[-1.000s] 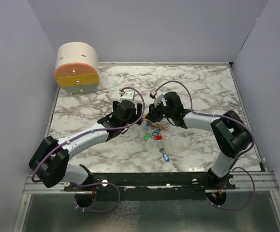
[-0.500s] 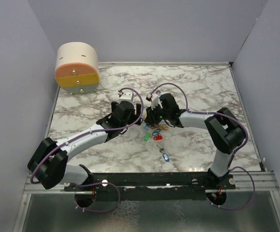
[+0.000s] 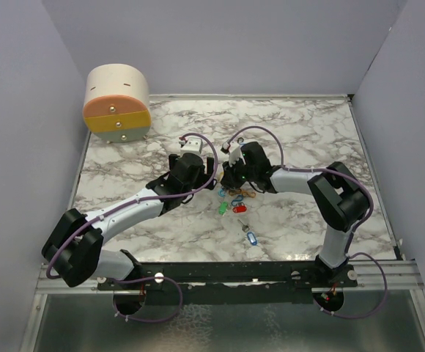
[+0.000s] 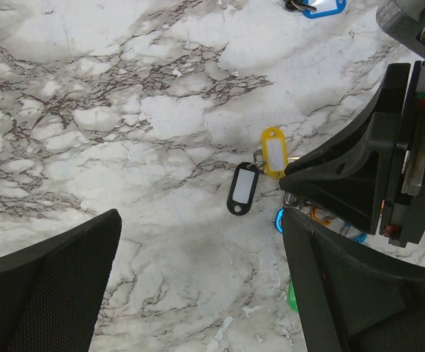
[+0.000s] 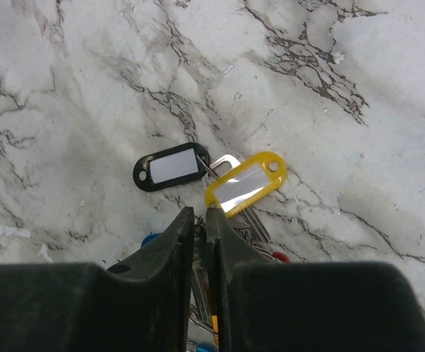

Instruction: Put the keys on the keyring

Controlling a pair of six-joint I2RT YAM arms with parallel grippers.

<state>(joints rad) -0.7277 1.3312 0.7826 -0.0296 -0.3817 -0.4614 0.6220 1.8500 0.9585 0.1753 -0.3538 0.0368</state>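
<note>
A bunch of keys lies mid-table: a black tag, a yellow tag, a red one and a green one. One blue-tagged key lies apart, nearer the arms. I cannot pick out the keyring in the bunch; an orange loop shows under the right gripper. My right gripper points down into the bunch beside the yellow tag. Its jaws are almost together, with a thin metal strip between them. My left gripper hovers wide open just left of the bunch, holding nothing.
A round beige box with orange and yellow drawers stands at the back left corner. Grey walls close the table on three sides. The two grippers sit close together, and the right gripper's body fills the right side of the left wrist view.
The right gripper has moved down onto the bunch of keys and its jaws have narrowed. The left arm has barely moved.
</note>
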